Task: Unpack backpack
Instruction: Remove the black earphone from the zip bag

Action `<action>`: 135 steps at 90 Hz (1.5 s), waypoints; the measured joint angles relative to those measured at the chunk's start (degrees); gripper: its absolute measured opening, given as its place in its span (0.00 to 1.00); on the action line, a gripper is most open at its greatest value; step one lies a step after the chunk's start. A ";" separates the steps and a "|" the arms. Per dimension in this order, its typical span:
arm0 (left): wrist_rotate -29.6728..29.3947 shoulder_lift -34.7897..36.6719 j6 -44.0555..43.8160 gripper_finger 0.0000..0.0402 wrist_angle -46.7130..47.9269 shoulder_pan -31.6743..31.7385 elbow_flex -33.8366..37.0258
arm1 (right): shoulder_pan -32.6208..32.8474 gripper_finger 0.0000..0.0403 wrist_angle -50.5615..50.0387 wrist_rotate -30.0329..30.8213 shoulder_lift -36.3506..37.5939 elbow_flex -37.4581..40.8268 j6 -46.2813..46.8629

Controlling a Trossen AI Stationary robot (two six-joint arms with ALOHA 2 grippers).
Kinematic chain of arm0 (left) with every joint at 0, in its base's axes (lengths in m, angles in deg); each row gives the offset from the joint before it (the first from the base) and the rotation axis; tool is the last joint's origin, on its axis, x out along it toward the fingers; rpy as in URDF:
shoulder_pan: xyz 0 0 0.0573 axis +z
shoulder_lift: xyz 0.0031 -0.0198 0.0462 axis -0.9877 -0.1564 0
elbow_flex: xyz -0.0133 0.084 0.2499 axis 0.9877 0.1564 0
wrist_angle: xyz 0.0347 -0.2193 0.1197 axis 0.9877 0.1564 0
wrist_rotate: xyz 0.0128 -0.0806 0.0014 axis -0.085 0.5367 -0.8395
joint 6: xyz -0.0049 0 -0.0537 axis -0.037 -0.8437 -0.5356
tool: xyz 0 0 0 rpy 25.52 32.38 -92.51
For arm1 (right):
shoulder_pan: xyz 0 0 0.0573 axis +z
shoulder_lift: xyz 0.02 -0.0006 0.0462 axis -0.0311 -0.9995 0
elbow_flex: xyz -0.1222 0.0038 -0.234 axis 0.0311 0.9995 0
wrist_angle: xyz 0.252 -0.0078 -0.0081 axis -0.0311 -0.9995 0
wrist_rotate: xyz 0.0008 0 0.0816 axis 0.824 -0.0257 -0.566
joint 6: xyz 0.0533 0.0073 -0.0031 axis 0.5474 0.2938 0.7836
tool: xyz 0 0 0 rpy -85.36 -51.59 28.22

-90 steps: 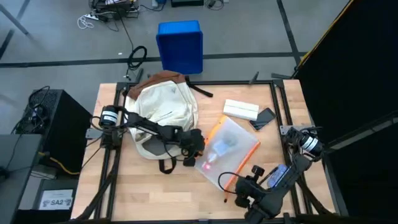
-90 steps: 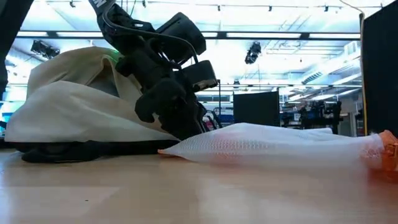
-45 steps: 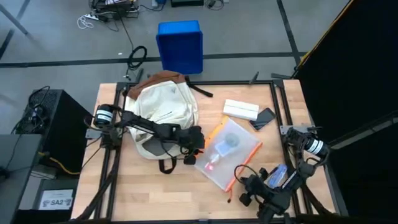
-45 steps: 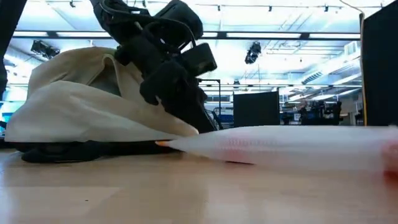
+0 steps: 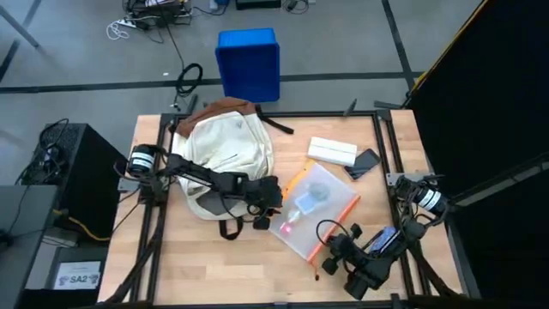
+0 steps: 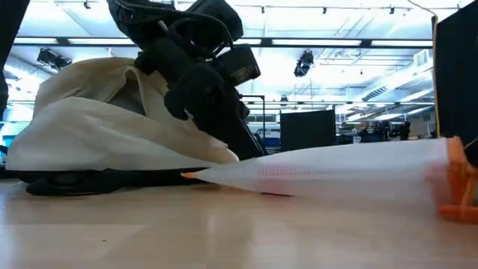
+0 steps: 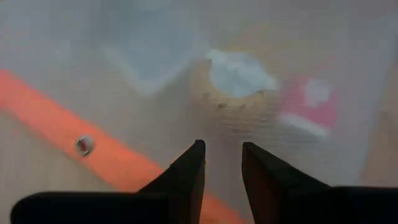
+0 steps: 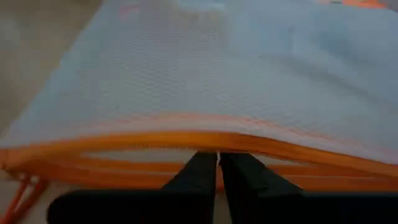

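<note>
The cream-white backpack (image 5: 227, 150) with a brown base lies flat on the table's far left part. To its right lies a clear pouch with orange edges (image 5: 316, 204), with small items inside. My left gripper (image 5: 273, 209) reaches over the backpack and stands above the pouch's left part. Its fingers (image 7: 193, 165) are slightly apart, and I cannot tell whether they touch the film. My right gripper (image 5: 326, 254) is at the pouch's near edge, shut on it. My right gripper pinches the pouch's orange zip edge (image 8: 217, 142) between its two fingers, at the near side of the pouch. The fingers come almost level from the table's near right. That end of the pouch (image 6: 452, 175) is raised, while the far left corner (image 6: 196, 174) stays on the table.
A white box (image 5: 332, 152) and a dark phone (image 5: 364, 163) lie at the table's far right. The backpack's dark strap loop (image 5: 230, 228) trails toward the near edge. A blue bin (image 5: 249, 64) stands on the floor beyond the table. Bare wood shows at the near left.
My right gripper has moved toward the pouch and up, lifting its near right end off the table; the opposite corner has stayed down. The pouch has shifted slightly toward the backpack. My left gripper has risen a little above the pouch.
</note>
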 joint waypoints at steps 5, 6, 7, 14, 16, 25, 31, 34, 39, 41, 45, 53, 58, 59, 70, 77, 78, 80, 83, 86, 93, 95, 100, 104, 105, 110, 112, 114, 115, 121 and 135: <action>0.11 0.02 0.09 0.19 -0.81 -0.94 0.00 | -0.14 0.00 0.22 0.12 0.00 0.00 -0.31; 0.17 0.02 0.10 0.19 -1.07 -1.12 0.00 | -0.16 0.00 0.23 0.12 -0.01 0.00 -0.34; 0.23 0.02 0.10 0.19 -1.35 -1.31 0.00 | -0.17 0.00 0.23 0.12 -0.02 0.00 -0.36; 1.21 0.02 0.10 0.19 -4.70 -2.80 0.00 | -0.15 0.00 0.34 0.58 0.00 0.00 -0.38; 1.55 0.02 0.10 0.19 -6.12 -3.31 0.00 | -0.15 0.00 0.38 1.10 0.00 0.00 -0.38; 2.72 -0.02 2.20 0.20 -11.61 -5.96 -0.04 | -0.36 0.00 0.88 4.61 0.00 0.00 -0.30; 2.73 -0.07 4.72 0.22 -13.93 -7.52 -0.07 | -0.94 0.00 1.81 7.07 0.00 0.00 -0.40; 2.60 -0.14 5.50 0.23 -14.96 -8.10 -0.07 | -1.34 0.00 2.32 7.83 0.00 0.00 -0.83; 1.55 -0.15 6.46 0.27 -15.96 -8.59 -0.07 | -2.14 0.00 3.32 8.63 0.00 0.00 -2.01; 0.96 -0.15 6.61 0.28 -16.09 -8.66 -0.07 | -2.55 0.00 3.92 8.86 0.00 0.00 -2.71; -0.52 -0.15 6.80 0.32 -15.87 -8.71 -0.07 | -3.44 0.00 5.30 9.12 0.00 -0.02 -4.31; -3.17 -0.20 6.89 0.40 -15.35 -8.65 -0.07 | -5.28 0.01 9.36 9.33 0.00 -0.02 -9.48; -3.83 -0.20 7.49 0.44 -15.55 -8.35 -0.07 | -6.34 0.01 12.74 9.89 0.00 -0.02 -13.65; -3.88 -0.20 7.61 0.45 -15.61 -8.33 -0.07 | -6.55 0.01 13.47 9.97 0.00 -0.02 -14.35; -4.58 -0.21 7.82 0.54 -15.69 -7.89 -0.07 | -8.70 0.01 20.95 10.39 0.00 -0.02 -25.06; -4.58 -0.24 7.86 0.57 -15.60 -7.64 -0.07 | -9.89 0.00 25.18 10.67 0.00 -0.04 -31.22; -4.58 -0.24 7.85 0.57 -15.61 -7.62 -0.07 | -10.02 0.00 25.89 10.70 0.00 -0.04 -32.09; -4.58 -0.24 7.86 0.58 -15.62 -7.60 -0.07 | -10.30 0.00 26.87 10.72 0.00 -0.04 -33.69; -4.58 -0.24 7.84 0.58 -15.58 -7.57 -0.07 | -10.65 0.00 28.44 10.74 0.00 -0.04 -36.05; -4.58 -0.49 7.84 0.59 -15.71 -7.57 -0.07 | -10.89 0.00 29.83 10.75 0.00 -0.04 -38.28; -4.41 -1.21 7.84 0.59 -15.61 -7.57 -0.07 | -11.22 0.00 32.87 11.22 0.00 -0.04 -43.30; -4.03 -1.62 7.84 0.59 -15.50 -7.57 -0.07 | -11.25 0.00 33.61 11.53 0.00 -0.04 -44.68; -3.35 -2.66 7.83 0.59 -15.84 -7.57 -0.08 | -11.40 0.00 35.33 12.04 0.00 -0.04 -47.79; -3.16 -3.37 7.82 0.59 -15.69 -7.57 -0.07 | -11.40 0.00 36.23 12.06 0.00 -0.04 -49.54; -3.11 -3.63 7.81 0.59 -15.84 -7.57 -0.07 | -11.42 0.00 36.46 12.06 0.00 -0.04 -49.95; -3.04 -4.42 7.63 0.59 -16.89 -7.57 -0.09 | -11.61 0.00 37.43 12.02 0.00 -0.04 -51.50; -2.94 -4.68 7.62 0.59 -17.13 -7.57 -0.08 | -11.66 0.00 37.69 12.01 0.00 -0.04 -51.94; -2.77 -4.99 7.58 0.59 -17.59 -7.57 -0.08 | -11.69 0.00 37.78 12.04 0.00 -0.04 -52.37; -2.63 -5.16 7.55 0.59 -17.80 -7.57 -0.15 | -11.71 0.00 37.80 12.04 0.00 -0.04 -52.50; -1.86 -5.70 7.46 0.59 -18.09 -7.57 -1.17 | -11.73 0.00 37.82 12.04 0.00 -0.04 -52.90; -0.64 -8.38 7.47 0.59 -15.83 -7.57 -5.12 | -11.73 0.00 38.73 12.62 0.00 -0.04 -55.23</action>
